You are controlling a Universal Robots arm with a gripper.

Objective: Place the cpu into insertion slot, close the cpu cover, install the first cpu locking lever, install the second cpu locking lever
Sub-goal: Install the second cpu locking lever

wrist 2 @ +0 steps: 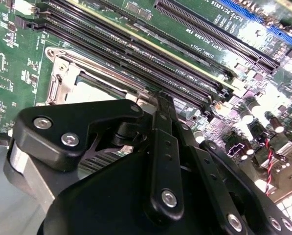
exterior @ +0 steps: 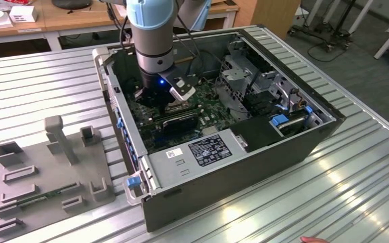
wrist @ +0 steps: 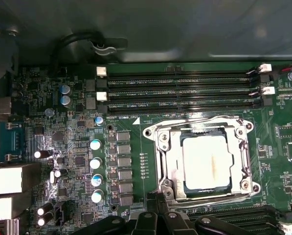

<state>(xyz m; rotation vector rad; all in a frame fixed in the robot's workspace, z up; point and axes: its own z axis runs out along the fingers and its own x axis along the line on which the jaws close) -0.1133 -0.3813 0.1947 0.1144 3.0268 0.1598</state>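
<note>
Inside the open computer case (exterior: 303,136) on the tabletop (exterior: 46,91), my pincer (wrist: 158,215) hangs just beside the insertion slot (wrist: 162,161), its fingers drawn together on nothing. The cpu (wrist: 207,164) already lies in the slot, and the cpu cover (wrist: 243,147) looks folded down around it. I judge the risk is a slip: pushing off-line here could scrape the green board (wrist: 77,161) or bend a thin locking lever.
</note>
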